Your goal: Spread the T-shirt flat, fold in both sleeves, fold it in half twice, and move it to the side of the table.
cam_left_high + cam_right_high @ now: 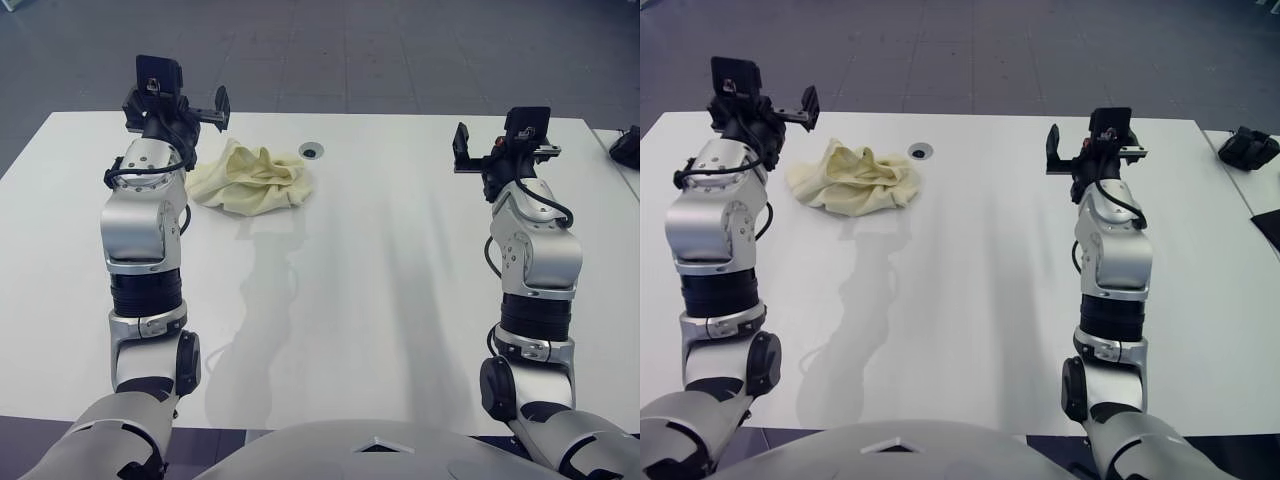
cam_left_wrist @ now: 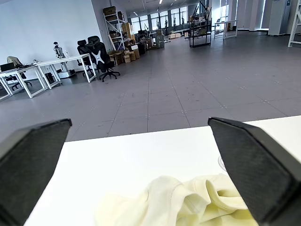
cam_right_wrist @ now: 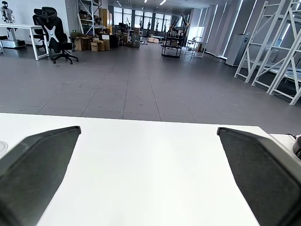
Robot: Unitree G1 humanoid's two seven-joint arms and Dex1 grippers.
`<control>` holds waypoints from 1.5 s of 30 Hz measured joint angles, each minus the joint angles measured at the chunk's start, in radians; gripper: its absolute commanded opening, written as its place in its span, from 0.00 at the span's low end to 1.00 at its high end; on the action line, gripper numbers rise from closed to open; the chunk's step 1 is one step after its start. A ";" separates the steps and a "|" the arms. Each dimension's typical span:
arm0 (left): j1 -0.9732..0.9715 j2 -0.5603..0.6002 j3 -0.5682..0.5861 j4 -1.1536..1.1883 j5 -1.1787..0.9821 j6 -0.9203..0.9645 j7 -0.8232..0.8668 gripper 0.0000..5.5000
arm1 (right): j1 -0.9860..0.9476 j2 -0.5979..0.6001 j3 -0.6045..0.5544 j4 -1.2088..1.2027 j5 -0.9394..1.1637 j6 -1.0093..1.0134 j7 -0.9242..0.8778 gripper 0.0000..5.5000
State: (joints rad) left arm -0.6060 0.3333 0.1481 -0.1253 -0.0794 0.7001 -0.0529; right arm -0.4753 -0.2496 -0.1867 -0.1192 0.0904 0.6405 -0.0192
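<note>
pale yellow crumpled fabric t-shirt [image 1: 255,180] lies bunched on the white counter [image 1: 380,300], just beside the left pincer [image 1: 178,108], released wide; right pincer [image 1: 503,150], well apart, likewise released.

Inventory: one T-shirt [image 1: 252,178]; one tabletop [image 1: 380,300]; one grommet [image 1: 312,150]; two pincers, left pincer [image 2: 140,141] and right pincer [image 3: 149,136]; one black item [image 1: 1247,148], upper right of the frame.

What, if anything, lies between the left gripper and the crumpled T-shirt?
Nothing visible. The open left gripper hovers close beside the T-shirt, with bare table between them. The round cable hole lies on the shirt's other side.
</note>
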 measured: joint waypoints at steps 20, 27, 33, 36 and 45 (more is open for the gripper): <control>-0.113 0.052 -0.109 0.669 0.111 -0.318 -0.069 0.98 | -0.021 -0.007 0.021 0.013 -0.013 -0.001 0.025 0.98; -0.260 0.093 -0.318 1.213 0.324 -0.626 -0.180 0.98 | -0.035 -0.010 0.019 0.024 -0.013 -0.012 0.026 0.98; -0.272 0.089 -0.377 1.217 0.346 -0.746 -0.387 0.98 | -0.036 -0.010 0.022 0.022 -0.013 -0.012 0.028 0.98; -0.197 0.072 -0.375 1.070 0.288 -0.734 -0.507 0.98 | -0.026 -0.031 0.041 0.016 -0.015 -0.009 0.071 0.98; 0.142 0.074 -0.386 0.448 0.185 -0.490 -0.662 0.98 | 0.114 -0.225 0.275 -0.132 -0.020 -0.013 0.435 0.98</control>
State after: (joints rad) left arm -0.4639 0.4069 -0.2383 0.3230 0.1059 0.2096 -0.7150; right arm -0.3617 -0.4751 0.0887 -0.2513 0.0709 0.6277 0.4161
